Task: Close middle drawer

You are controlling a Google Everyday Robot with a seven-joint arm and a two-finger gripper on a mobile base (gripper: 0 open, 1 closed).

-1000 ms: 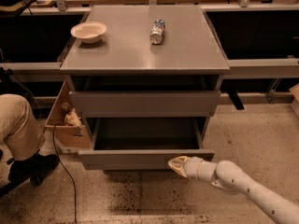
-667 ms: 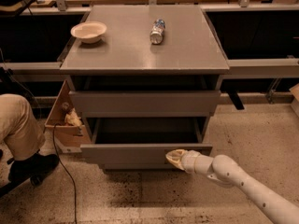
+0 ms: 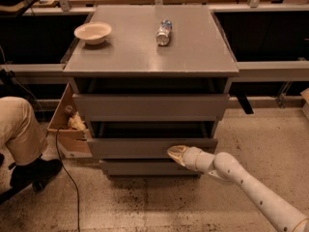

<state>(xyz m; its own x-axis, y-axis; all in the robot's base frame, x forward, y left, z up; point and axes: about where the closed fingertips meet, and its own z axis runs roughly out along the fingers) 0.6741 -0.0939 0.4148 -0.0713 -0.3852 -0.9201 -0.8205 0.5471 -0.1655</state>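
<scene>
The middle drawer (image 3: 135, 147) is the second grey flat front of the grey cabinet (image 3: 125, 57). It stands out only a little, with a dark gap above it. My gripper (image 3: 174, 153) is at the end of the white arm that comes in from the lower right. Its cream fingers are shut together and empty, and the tip presses against the right half of the drawer's front, near its lower edge. The first drawer (image 3: 149, 107) above also sticks out slightly. The third drawer (image 3: 140, 167) below sits further in.
A white bowl (image 3: 92, 32) and a lying can (image 3: 164, 32) rest on the cabinet top. A cardboard box (image 3: 67, 132) stands at the cabinet's left. A person's leg (image 3: 19, 129), shoe (image 3: 34, 172) and a black cable (image 3: 72, 187) are on the floor at left.
The middle drawer has slid well into the cabinet. My gripper has moved forward with it, staying against its front.
</scene>
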